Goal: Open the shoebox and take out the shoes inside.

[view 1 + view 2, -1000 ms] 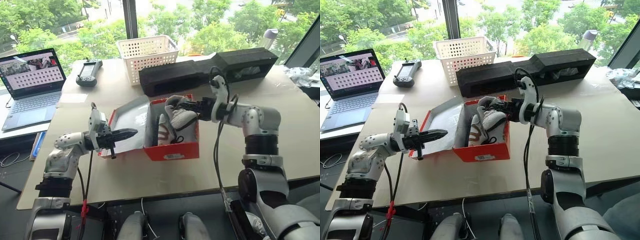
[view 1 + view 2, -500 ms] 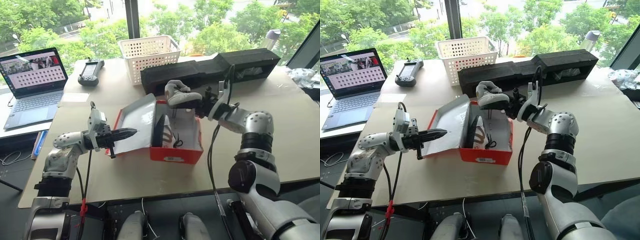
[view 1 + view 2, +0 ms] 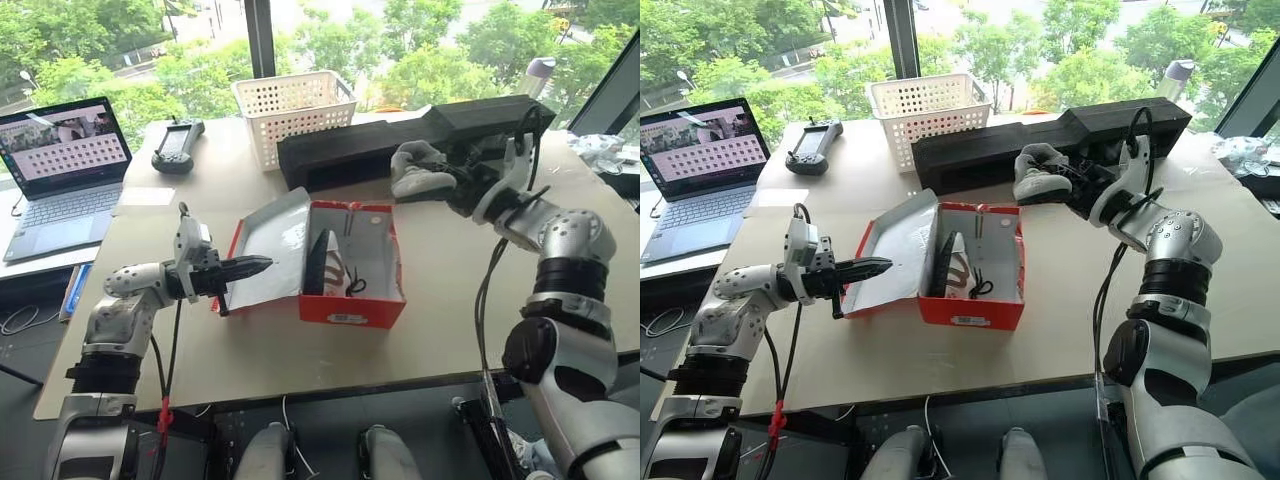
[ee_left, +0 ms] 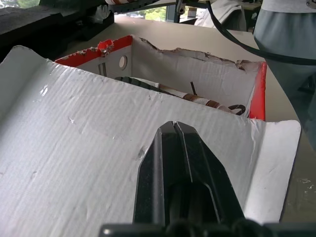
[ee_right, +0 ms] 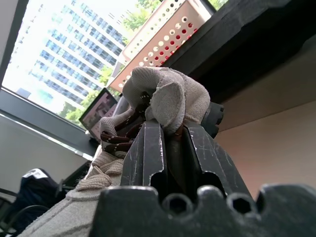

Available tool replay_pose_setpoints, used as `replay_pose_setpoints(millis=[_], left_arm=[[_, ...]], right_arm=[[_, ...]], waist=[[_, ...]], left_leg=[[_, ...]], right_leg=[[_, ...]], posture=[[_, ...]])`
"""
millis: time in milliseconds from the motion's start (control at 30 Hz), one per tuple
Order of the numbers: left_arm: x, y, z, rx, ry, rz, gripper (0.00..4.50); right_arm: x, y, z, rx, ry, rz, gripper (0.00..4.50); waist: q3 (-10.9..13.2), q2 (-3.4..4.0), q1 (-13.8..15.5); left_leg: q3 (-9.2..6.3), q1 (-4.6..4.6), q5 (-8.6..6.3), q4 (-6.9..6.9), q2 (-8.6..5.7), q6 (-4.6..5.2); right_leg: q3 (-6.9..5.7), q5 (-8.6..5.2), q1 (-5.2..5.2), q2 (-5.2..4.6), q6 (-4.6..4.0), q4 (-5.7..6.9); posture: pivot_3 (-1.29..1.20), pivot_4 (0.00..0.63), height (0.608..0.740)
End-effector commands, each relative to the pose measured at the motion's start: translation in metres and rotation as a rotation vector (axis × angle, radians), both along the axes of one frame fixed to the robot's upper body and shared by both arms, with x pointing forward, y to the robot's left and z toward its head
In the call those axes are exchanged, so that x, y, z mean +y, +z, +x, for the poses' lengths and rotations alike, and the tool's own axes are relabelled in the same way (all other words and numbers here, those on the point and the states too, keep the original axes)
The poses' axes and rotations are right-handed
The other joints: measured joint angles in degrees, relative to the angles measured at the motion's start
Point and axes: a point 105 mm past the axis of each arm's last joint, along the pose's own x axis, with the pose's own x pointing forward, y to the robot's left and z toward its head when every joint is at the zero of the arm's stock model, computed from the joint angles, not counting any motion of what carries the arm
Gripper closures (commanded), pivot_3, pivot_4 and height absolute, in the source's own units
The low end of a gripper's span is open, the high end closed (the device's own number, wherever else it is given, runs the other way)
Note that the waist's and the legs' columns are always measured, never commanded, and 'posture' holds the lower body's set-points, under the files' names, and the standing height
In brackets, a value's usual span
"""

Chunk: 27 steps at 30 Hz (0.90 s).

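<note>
One shoe [image 3: 1040,172] lifted clear of shoebox [image 3: 970,300], pinched at heel by right gripper [image 3: 1080,185] fingers, held above tabletop [image 3: 1060,330]; second shoe [image 3: 948,265] left inside; lid [image 3: 890,250] held open by left gripper [image 3: 875,267], fingers closed, empty

Your right claw [image 5: 168,148] has carried one sneaker [image 3: 420,172] up out of the shoebox [image 3: 352,305] and swung it toward 2 o'clock, above the desk [image 3: 450,270] beside the black foam block [image 3: 400,140].

Bright daylight comes through the windows [image 3: 400,40] behind the counter [image 3: 300,350], casting soft shadows. The right wrist view's sky looks blown out, its foreground perhaps slightly soft.
</note>
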Motion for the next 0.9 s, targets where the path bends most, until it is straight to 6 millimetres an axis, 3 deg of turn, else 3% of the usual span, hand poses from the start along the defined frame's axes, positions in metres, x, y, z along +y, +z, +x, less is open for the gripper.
replay_pose_setpoints(millis=[33,300,433,467,500,600,767,900], left_arm=[[0.000,0.011,0.001,-0.043,-0.003,0.005,4.50],[-0.002,0.012,0.002,-0.048,-0.002,0.008,4.50],[0.000,0.014,0.001,-0.052,0.005,0.008,4.50],[0.001,0.014,0.001,-0.053,0.007,0.008,4.50],[0.001,0.014,0.001,-0.054,0.009,0.008,4.50],[0.001,0.014,0.000,-0.054,0.014,0.006,4.50],[0.001,0.014,0.001,-0.054,0.014,0.003,4.50],[0.000,0.014,0.001,-0.054,0.011,0.002,4.50]], right_arm=[[-0.029,0.003,0.002,-0.055,-0.173,-0.158,4.29],[-0.046,-0.035,0.014,0.112,-0.327,-0.285,4.29],[-0.051,-0.038,0.013,0.136,-0.344,-0.307,4.29],[-0.053,-0.040,0.012,0.148,-0.346,-0.313,3.45],[-0.054,-0.043,0.010,0.159,-0.347,-0.324,3.26],[-0.059,-0.052,0.006,0.222,-0.335,-0.467,2.17],[-0.053,-0.055,0.008,0.241,-0.286,-0.574,0.50],[-0.050,-0.052,0.010,0.229,-0.279,-0.582,0.50]], waist=[[0.01,0.01,-0.09],[0.05,0.02,-1.70],[0.05,0.02,-1.54],[0.05,0.02,-1.50],[0.05,0.02,-1.44],[0.05,0.02,-1.39],[0.04,0.02,-1.54],[0.04,0.02,-1.98]], left_leg=[[0.02,0.00,0.00,0.01,0.00,0.00],[0.24,0.14,0.01,-0.06,0.03,0.01],[0.24,0.16,0.00,-0.04,0.03,0.02],[0.24,0.17,0.00,-0.02,0.03,0.02],[0.24,0.18,0.00,-0.01,0.03,0.03],[0.23,0.22,-0.02,0.04,0.03,0.05],[0.23,0.26,-0.02,0.06,0.05,0.06],[0.27,0.33,-0.03,0.06,0.08,0.06]], right_leg=[[0.02,0.00,-0.01,0.00,0.00,0.00],[0.25,0.00,-0.01,0.07,0.00,0.00],[0.27,0.00,0.04,0.08,0.02,0.00],[0.27,0.01,0.06,0.08,0.03,0.00],[0.27,0.01,0.08,0.08,0.03,0.00],[0.29,0.03,0.15,0.07,0.07,-0.03],[0.31,0.04,0.17,0.06,0.07,-0.06],[0.33,0.05,0.20,0.06,0.06,-0.06]], posture=[[0.00,0.150,0.731],[0.00,0.150,0.731],[0.00,0.150,0.731],[0.00,0.150,0.731],[0.00,0.150,0.731],[0.00,0.150,0.731],[0.00,0.150,0.731],[0.00,0.150,0.731]])
